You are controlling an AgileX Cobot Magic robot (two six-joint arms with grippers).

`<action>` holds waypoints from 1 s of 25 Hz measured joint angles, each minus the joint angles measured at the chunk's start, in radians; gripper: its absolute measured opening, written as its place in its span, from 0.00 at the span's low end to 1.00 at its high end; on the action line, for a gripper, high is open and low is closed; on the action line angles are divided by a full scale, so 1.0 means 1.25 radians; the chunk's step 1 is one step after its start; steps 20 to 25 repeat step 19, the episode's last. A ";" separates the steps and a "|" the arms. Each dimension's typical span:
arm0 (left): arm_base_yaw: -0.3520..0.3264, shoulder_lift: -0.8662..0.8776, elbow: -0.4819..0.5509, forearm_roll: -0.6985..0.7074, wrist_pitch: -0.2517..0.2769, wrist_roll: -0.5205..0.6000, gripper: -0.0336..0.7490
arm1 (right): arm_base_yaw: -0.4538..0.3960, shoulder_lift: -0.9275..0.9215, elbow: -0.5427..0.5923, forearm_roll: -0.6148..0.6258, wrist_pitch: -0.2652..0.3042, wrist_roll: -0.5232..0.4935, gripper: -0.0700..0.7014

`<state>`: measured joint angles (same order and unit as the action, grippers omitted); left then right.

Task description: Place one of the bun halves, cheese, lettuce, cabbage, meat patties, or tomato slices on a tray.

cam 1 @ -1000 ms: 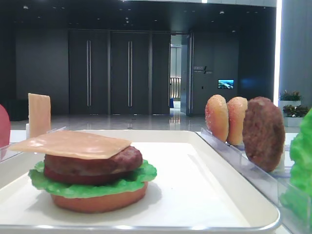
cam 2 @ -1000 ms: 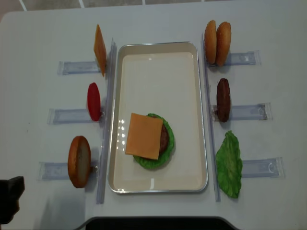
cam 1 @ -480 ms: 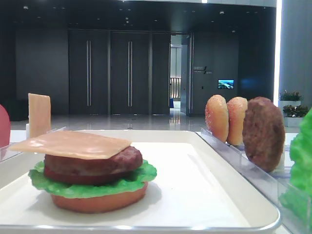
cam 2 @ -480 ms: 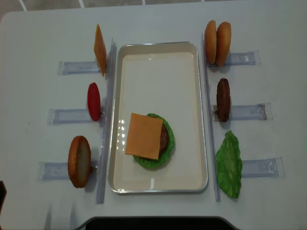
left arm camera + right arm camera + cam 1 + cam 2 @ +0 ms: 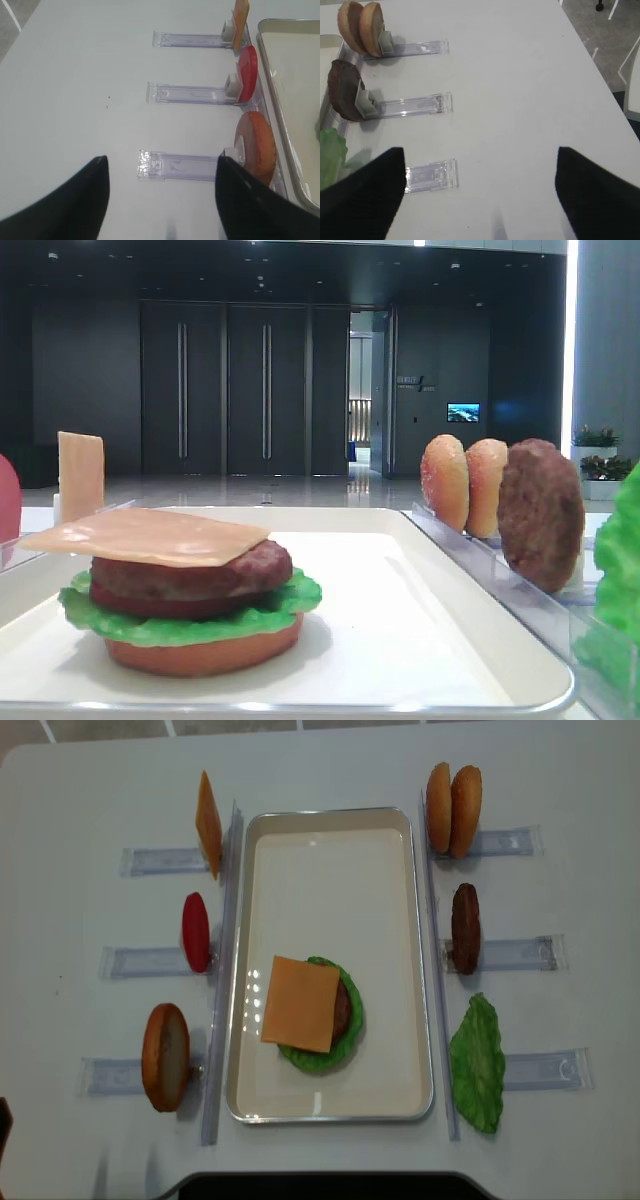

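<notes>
One cheese slice tops the stack on the tray, corners overhanging the patty. Thin, light, bendy (likely slick); pinch a free corner. Left pincer and right pincer both open, empty.

There is one tray. Bun halves are four: two standing together, one alone and one under the stack. Meat patties are two, one in a holder and one in the stack. Cheese slices are two, lettuce pieces two. One tomato slice stands in a holder. Clear holders are six.
</notes>
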<state>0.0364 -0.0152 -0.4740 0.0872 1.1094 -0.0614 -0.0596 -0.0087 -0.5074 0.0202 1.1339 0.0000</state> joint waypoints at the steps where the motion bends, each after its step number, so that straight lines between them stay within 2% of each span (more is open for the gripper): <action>1: 0.000 0.000 0.000 0.000 0.000 0.000 0.69 | 0.000 0.000 0.000 0.000 0.000 0.000 0.84; 25: 0.000 0.000 0.000 0.000 0.000 0.000 0.67 | 0.000 0.000 0.000 0.000 0.000 0.000 0.84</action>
